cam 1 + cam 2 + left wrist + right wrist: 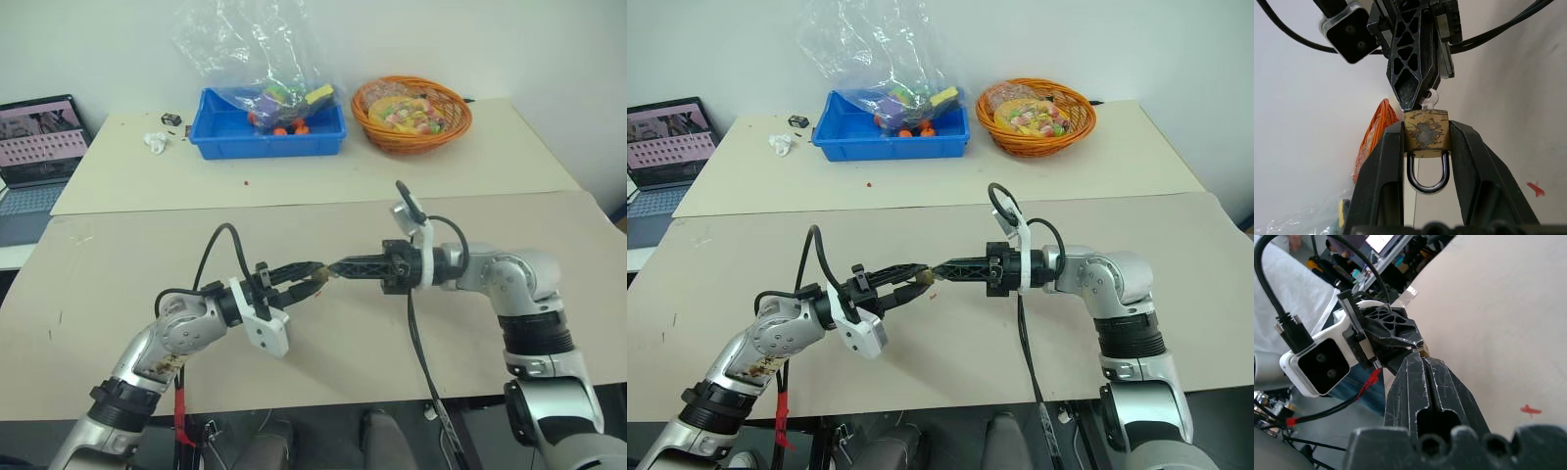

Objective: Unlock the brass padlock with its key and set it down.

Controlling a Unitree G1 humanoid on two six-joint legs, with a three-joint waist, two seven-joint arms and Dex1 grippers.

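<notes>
Brass padlock (1426,135) between left fingers (1377,181), key (1430,99) mostly hidden by right fingers (1413,58)

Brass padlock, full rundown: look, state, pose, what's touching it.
The brass padlock is a small squarish body of worn, blotchy yellow metal with a dark silvery shackle looping from one end, seated closed. It is held above the table, clamped by its sides between the left gripper, shackle pointing back toward that wrist. At the opposite end the key, silvery with a round bow, stands at the keyway, pinched by the shut right gripper, whose tips meet the body's edge.
</notes>
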